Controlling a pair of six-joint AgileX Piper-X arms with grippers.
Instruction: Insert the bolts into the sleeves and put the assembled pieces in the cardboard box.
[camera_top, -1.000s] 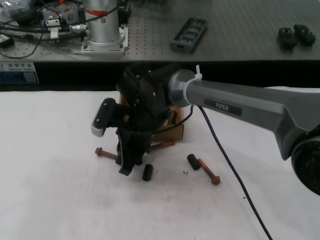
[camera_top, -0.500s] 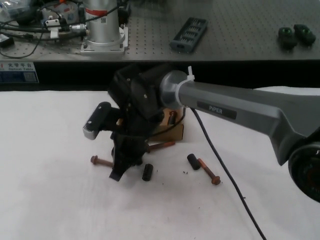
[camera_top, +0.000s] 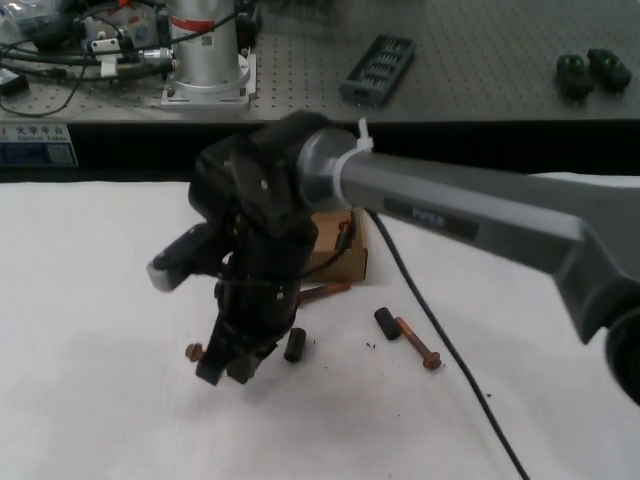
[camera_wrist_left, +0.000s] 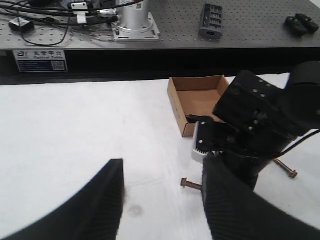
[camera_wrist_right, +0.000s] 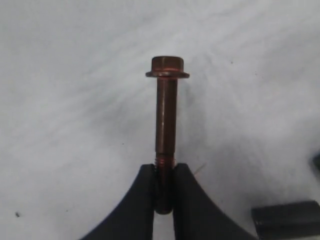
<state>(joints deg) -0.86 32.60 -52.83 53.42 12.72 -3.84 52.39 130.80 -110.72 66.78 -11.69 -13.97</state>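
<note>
- High view: the right tool (camera_top: 225, 365) points down at the white desk (camera_top: 90, 420), pinched shut on the threaded end of a rusty bolt (camera_top: 193, 352) whose head sticks out to the side. I cannot tell whether the bolt touches the desk. A black sleeve (camera_top: 294, 345) lies just beside the tool. A second sleeve (camera_top: 386, 324) lies farther right with a second bolt (camera_top: 418, 343) touching it. A third bolt (camera_top: 322, 292) lies in front of the cardboard box (camera_top: 335, 262), which sits behind the arm.
- Left wrist view: the left tool (camera_wrist_left: 162, 165) hangs over the desk with its two dark fingers (camera_wrist_left: 107, 200) spread wide and nothing between them. Beyond it the right tool holds the bolt (camera_wrist_left: 190, 184) low, its head pointing away from the cardboard box (camera_wrist_left: 176, 107), which stands open just behind.
- Right wrist view: the right tool (camera_wrist_right: 163, 172) clamps the thread end of the bolt (camera_wrist_right: 166, 115) between narrow fingers (camera_wrist_right: 142, 200), with shank and flanged head jutting straight out. The sleeve (camera_wrist_right: 285, 215) lies near on the desk.
</note>
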